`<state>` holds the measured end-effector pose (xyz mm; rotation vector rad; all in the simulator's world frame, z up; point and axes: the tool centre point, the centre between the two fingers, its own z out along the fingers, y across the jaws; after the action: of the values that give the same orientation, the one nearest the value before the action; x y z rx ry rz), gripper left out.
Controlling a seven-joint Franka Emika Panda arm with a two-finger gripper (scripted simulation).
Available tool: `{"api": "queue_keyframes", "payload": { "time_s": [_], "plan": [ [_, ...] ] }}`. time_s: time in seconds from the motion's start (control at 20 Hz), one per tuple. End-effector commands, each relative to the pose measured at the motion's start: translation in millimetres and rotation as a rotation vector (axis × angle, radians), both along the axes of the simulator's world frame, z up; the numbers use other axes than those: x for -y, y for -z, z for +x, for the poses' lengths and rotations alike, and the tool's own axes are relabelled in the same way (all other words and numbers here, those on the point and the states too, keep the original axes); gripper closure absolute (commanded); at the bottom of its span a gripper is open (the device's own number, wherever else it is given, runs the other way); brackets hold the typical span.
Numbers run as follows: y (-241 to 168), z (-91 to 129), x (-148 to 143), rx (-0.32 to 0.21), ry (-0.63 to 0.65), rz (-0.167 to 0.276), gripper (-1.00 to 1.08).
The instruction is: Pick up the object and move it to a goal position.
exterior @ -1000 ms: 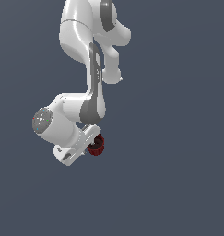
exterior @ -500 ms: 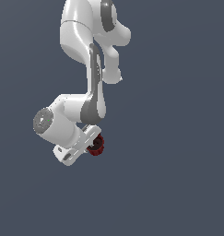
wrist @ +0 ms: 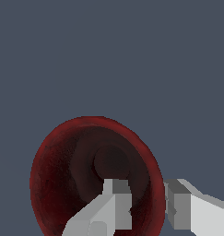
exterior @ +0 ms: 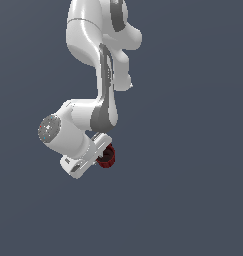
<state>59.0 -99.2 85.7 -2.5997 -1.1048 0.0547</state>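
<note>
A: In the exterior view, where is the object?

B: The dark red ribbed cup (exterior: 107,157) sits at the tip of the Panda arm (exterior: 93,95), tucked against the white hand. The gripper (exterior: 101,156) itself is mostly hidden by the hand body, so from here I cannot tell how the fingers stand. Around it there is only the plain grey-blue ground (exterior: 193,200), and no goal marker shows.

A: And the wrist view?

B: There the cup (wrist: 92,177) fills the lower part of the picture, seen straight into its dark interior. The gripper (wrist: 145,207) straddles the wall: one finger (wrist: 114,203) lies inside the mouth, the other finger (wrist: 180,207) outside the rim, the gap between them narrow with the cup wall caught in it. I judge it a pinch on the wall, not a grip across the whole body.

A: What could go wrong?

B: A pinch on one side of the rim lets the cup swing or slip if the arm turns or speeds up sharply. The ribbed outer side may also give the outer pad uneven contact. A loosened hold would drop it short of the goal.
</note>
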Motion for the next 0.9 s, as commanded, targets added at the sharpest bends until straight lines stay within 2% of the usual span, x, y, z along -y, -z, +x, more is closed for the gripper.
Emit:
{"api": "queue_keyframes", "payload": {
  "time_s": [0.0, 0.3, 0.85],
  "plan": [
    [-10.3, -0.3, -9.1, 0.004, -0.001, -0.001, 1.08],
    [-45.1, -7.2, -45.8, 0.003, -0.002, -0.002, 1.08],
    [-139.7, -24.9, -144.8, 0.003, -0.003, -0.003, 1.08]
  ]
}}
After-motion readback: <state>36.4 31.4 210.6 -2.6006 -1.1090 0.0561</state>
